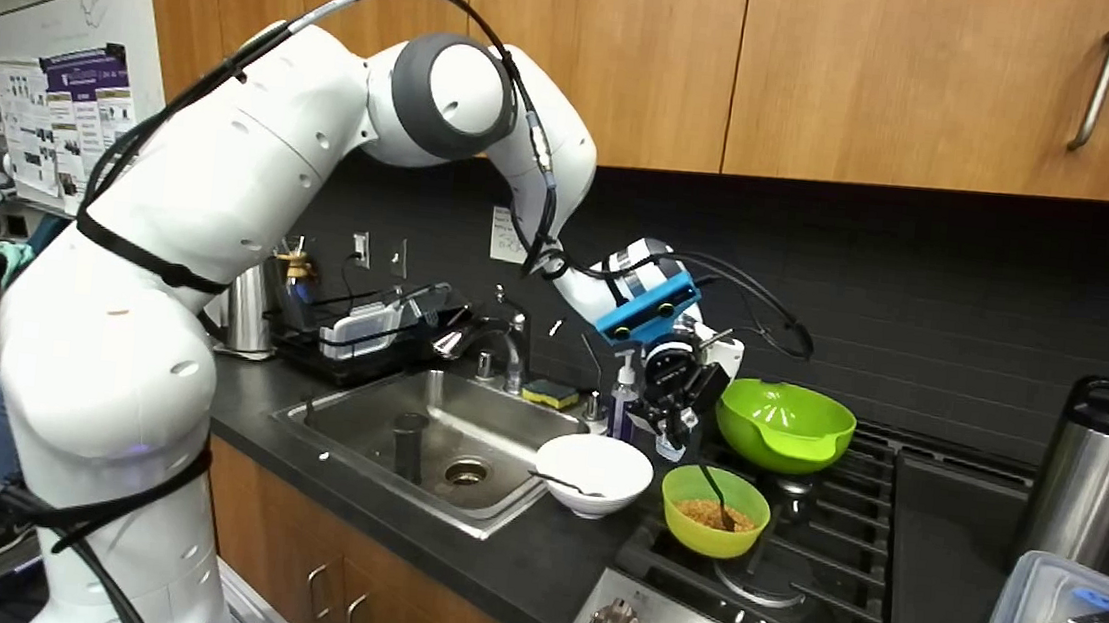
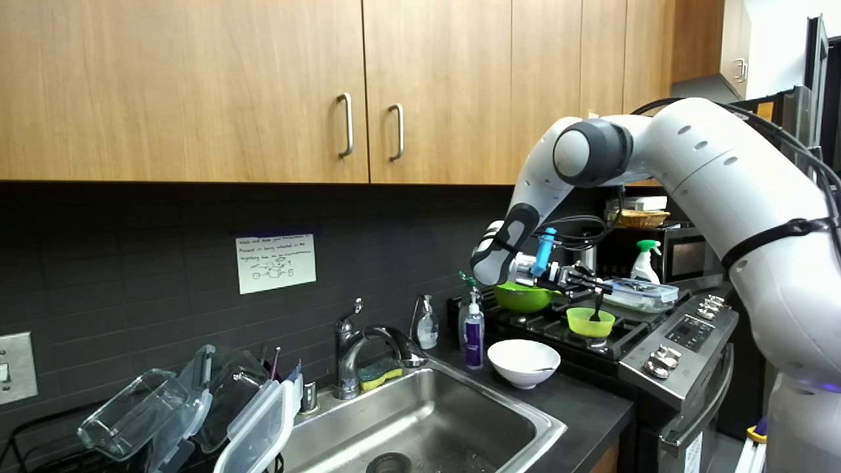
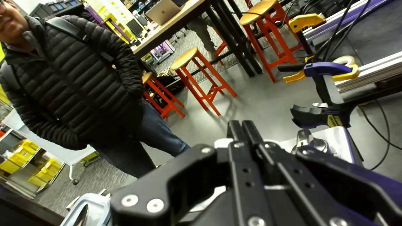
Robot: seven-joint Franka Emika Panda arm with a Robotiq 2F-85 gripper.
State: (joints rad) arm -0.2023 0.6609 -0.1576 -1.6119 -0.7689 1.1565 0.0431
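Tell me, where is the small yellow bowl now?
In an exterior view, the small yellow bowl sits on the stove, right of the white bowl, in front of the green bowl.

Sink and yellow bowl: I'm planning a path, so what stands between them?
The white bowl stands between the sink and the yellow bowl, on the counter, in both exterior views.

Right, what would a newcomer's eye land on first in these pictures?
Probably the white robot arm, arching toward the stove in both exterior views. Two vivid bowls sit there: a large bright green bowl at the back and a small yellow-green bowl, holding a black spoon, in front. In the wrist view, a person in a black puffer jacket stands at left, beyond the closed hand.
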